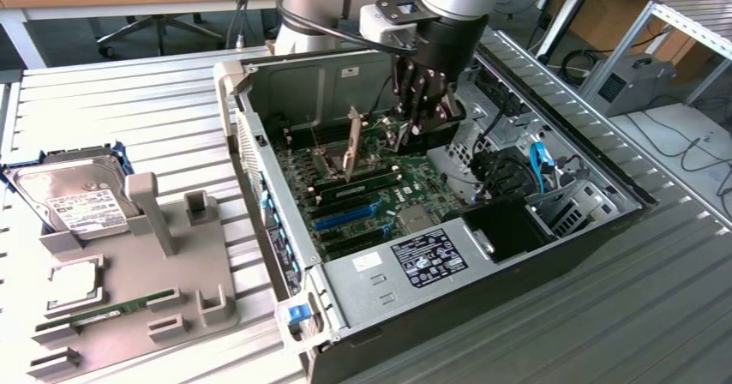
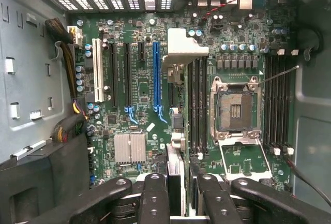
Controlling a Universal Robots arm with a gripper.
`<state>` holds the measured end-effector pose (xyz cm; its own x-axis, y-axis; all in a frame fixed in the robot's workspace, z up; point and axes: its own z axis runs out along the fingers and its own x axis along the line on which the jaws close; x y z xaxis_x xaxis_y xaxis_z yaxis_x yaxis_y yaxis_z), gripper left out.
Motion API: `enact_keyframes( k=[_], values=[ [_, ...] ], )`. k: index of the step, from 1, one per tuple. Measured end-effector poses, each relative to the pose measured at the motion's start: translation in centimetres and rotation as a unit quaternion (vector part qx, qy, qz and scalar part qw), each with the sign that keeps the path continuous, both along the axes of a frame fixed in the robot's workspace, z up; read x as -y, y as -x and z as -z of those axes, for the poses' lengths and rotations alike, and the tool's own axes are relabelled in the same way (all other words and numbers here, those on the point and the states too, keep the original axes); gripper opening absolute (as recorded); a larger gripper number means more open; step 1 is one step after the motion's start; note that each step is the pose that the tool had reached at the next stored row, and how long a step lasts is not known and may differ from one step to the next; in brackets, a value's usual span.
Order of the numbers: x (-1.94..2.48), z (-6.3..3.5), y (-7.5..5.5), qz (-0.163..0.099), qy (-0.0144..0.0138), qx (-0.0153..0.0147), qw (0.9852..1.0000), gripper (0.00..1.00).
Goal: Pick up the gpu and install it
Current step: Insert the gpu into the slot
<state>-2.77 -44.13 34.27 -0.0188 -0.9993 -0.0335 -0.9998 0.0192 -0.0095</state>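
My gripper [image 1: 417,117] hangs inside the open computer case [image 1: 266,157], shut on the gpu [image 1: 387,134]. The card is held on edge above the green motherboard [image 1: 383,197], with its metal end bracket [image 1: 355,140] pointing toward the case's rear wall. In the wrist view the gpu [image 2: 176,164] runs edge-on between my black fingers [image 2: 154,193], and its silver bracket [image 2: 183,48] is at the far end. It hovers just beside the long blue slot [image 2: 156,74], between that slot and the black memory slots [image 2: 199,102]. It is not seated in any slot.
An empty processor socket [image 2: 235,110] lies beside the memory slots. Blue and black cables [image 1: 536,165] and a drive cage fill the case's right side. On the exterior view's left, a grey fixture [image 1: 149,230] holds a hard drive [image 1: 75,200], a processor [image 1: 75,281] and a memory stick [image 1: 120,307].
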Motion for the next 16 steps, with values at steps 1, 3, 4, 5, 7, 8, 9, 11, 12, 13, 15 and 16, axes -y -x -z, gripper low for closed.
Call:
enact_keyframes(
  k=[1,3,4,5,7,8,9,11,12,13,15,16],
  values=[
    [0.04,0.02,0.00,0.000,-0.0001,0.0000,1.0000,0.27],
    [0.09,0.07,0.00,0.000,0.0000,0.0000,1.0000,0.27],
    [0.11,0.10,0.00,0.000,0.0000,0.0000,1.0000,0.27],
    [0.11,0.12,0.00,0.000,0.0000,0.0000,1.0000,0.27],
    [0.11,0.13,0.00,0.000,0.0000,0.0000,1.0000,0.27],
    [0.11,0.14,0.00,0.000,0.0000,0.0000,1.0000,0.27],
    [0.13,0.19,0.01,0.000,-0.0003,0.0000,1.0000,0.27],
    [0.23,0.21,0.02,0.000,-0.0003,0.0000,1.0000,0.27],
    [0.24,0.21,0.03,0.000,-0.0002,0.0000,1.0000,0.27],
    [0.26,0.22,0.03,0.000,-0.0003,0.0000,1.0000,0.27],
    [0.34,0.25,0.03,0.000,-0.0003,0.0000,1.0000,0.27],
    [0.38,0.28,0.03,0.000,-0.0003,0.0000,1.0000,0.27]
  ],
)
